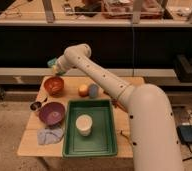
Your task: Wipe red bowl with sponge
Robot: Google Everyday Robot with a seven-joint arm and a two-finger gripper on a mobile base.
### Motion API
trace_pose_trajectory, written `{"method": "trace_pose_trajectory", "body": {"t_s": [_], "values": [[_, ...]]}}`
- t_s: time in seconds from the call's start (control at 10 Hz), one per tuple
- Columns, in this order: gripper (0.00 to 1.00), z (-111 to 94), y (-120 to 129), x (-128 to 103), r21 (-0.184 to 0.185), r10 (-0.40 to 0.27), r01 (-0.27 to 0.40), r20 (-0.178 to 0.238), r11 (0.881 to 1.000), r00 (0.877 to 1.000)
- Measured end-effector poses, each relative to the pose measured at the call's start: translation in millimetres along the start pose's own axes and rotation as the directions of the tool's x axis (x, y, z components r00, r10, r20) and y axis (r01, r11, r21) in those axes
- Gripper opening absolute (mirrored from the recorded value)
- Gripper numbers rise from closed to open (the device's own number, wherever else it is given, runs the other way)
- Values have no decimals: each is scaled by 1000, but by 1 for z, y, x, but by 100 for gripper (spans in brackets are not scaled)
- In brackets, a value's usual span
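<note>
Camera view shows the end effector (pixel 54 65) raised above the far left corner of the bench (pixel 31 142), just up and behind the red bowl (pixel 54 85), carrying a yellow-green sponge (pixel 51 63); whether it pinches the sponge tightly I cannot tell. On the bench a purple bowl (pixel 52 113) sits in front of the red one, a cloth (pixel 49 135) lies at the near left, and a white cup (pixel 83 124) stands in the green tray (pixel 102 142).
</note>
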Motion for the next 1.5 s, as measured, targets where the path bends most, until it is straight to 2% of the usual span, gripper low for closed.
{"method": "trace_pose_trajectory", "body": {"t_s": [0.3, 0.7, 1.5], "values": [[0, 21, -10, -4, -10, -22, 23, 36, 1000, 999], [0, 51, -10, -29, -18, -22, 24, 103, 1000, 994], [0, 72, -12, -43, -13, -29, 33, 188, 999, 982]]}}
